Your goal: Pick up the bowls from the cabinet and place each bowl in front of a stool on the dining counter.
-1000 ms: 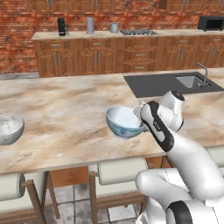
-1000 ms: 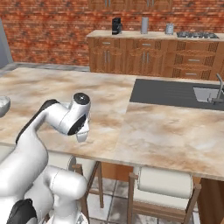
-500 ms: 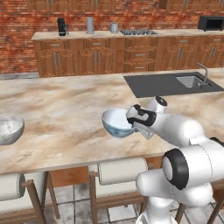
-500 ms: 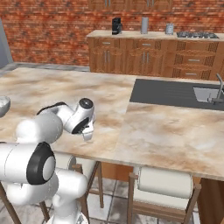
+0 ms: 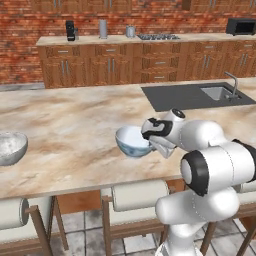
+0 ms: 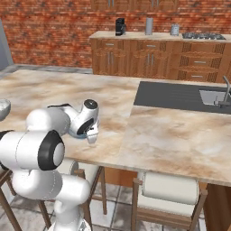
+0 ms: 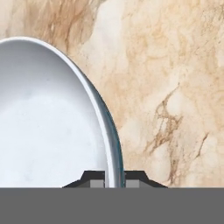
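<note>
The white bowl with the blue-patterned outside (image 5: 131, 141) sits low over the marble dining counter (image 5: 70, 125) near its front edge, above a cream-cushioned stool (image 5: 139, 195). My gripper (image 5: 153, 145) is shut on its right rim. In the hand view the rim (image 7: 105, 127) runs between the two finger tips, with the gripper (image 7: 114, 180) closed on it. From the right base view my arm covers most of that bowl (image 6: 76, 134). The speckled grey bowl (image 5: 10, 147) rests on the counter at the far left, above another stool (image 5: 11, 212). The cabinet is out of view.
A dark sink panel with a faucet (image 5: 197, 95) lies in the counter to the right. Another stool (image 6: 169, 188) stands under the counter's right part. Brown drawer cabinets with a stove and jars (image 5: 130, 60) line the brick back wall.
My arm has folded down and the elbow has swung forward. The blue-patterned bowl went slightly left and down toward the counter and now sits more level.
</note>
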